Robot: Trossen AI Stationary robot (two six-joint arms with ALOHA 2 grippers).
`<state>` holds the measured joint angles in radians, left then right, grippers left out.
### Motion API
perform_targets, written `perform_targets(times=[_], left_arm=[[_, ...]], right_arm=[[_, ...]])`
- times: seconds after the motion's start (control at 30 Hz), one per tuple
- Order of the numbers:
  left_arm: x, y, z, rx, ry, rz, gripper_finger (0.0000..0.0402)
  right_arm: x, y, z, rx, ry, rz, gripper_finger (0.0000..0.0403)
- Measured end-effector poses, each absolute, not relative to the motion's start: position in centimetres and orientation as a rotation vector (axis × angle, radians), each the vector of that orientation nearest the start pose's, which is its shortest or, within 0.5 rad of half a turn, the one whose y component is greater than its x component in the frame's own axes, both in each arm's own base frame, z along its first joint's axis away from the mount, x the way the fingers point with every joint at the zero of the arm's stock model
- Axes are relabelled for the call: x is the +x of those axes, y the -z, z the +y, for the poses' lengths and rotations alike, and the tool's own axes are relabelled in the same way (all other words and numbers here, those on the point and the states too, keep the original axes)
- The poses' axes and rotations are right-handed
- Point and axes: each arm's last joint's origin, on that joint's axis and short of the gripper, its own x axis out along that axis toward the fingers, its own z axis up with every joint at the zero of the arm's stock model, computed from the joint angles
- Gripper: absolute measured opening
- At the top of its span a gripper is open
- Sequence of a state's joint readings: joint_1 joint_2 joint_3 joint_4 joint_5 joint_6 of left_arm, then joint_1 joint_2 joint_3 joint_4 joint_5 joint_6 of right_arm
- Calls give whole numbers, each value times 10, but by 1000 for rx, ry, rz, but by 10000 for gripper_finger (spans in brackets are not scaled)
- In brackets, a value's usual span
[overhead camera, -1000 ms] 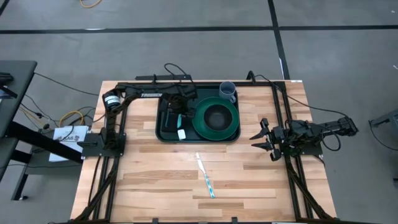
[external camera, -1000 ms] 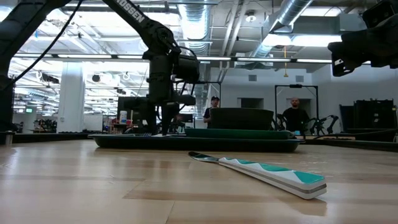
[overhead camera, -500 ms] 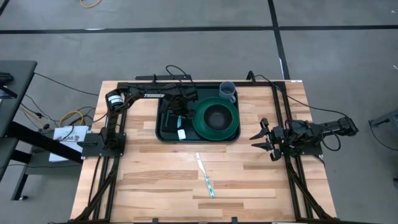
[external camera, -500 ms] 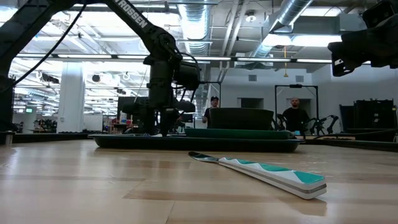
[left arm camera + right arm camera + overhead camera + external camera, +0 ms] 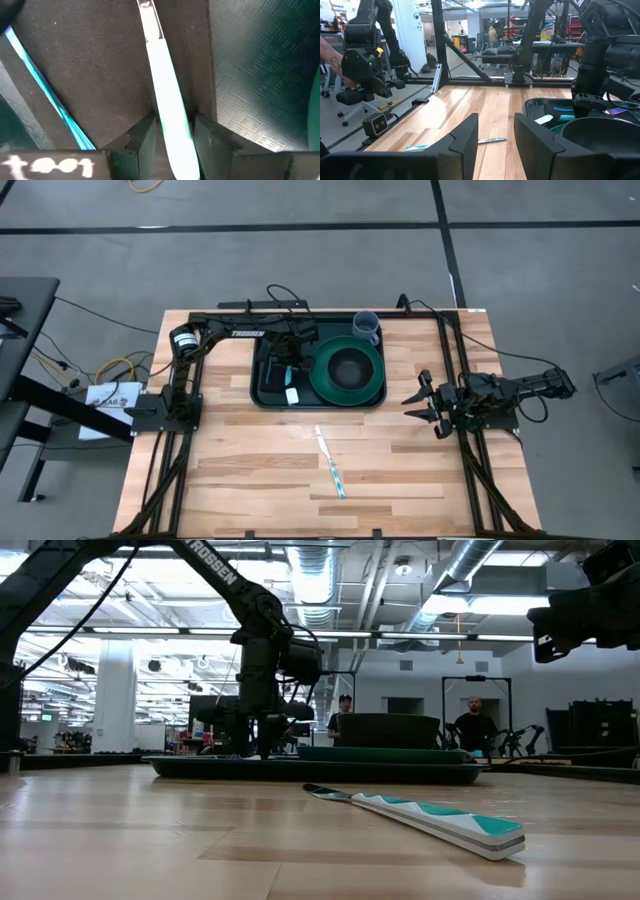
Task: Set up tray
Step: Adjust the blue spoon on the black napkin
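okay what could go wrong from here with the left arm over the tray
The left pincer straddles a white-handled utensil lying on the black napkin; lifting away could drag it askew or shift the napkin. The tray is crowded by the green plate, so a swing might bump it.

Wooden table (image 5: 240,470), tray (image 5: 266,393), knife (image 5: 331,464), cup (image 5: 366,326)

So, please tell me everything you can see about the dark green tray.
The tray is a large, dark green rectangle with rounded corners and a raised rim; it looks like plastic with a patterned floor. It lies flat on the wooden table, towards the far side. Inside it are a round green plate holding a dark bowl, a black napkin and white-handled cutlery. The left claw is open astride that handle.
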<state>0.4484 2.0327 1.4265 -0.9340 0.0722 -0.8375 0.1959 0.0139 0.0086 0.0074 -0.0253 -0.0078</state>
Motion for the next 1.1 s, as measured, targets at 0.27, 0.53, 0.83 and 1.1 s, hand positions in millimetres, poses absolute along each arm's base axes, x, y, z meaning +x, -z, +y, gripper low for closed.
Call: perform_targets(times=[0.27, 0.53, 0.83, 1.1], left_arm=[[340, -154, 161, -1057, -929, 1315, 118], [349, -178, 167, -982, -933, 1295, 118], [347, -179, 168, -1014, -944, 1307, 118], [347, -173, 168, -1037, -964, 1322, 118]], right_arm=[[96, -166, 20, -8, -221, -3, 118], [96, -166, 20, -8, -221, -3, 118], [96, -166, 20, -8, -221, -3, 118], [96, -166, 20, -8, -221, -3, 118]])
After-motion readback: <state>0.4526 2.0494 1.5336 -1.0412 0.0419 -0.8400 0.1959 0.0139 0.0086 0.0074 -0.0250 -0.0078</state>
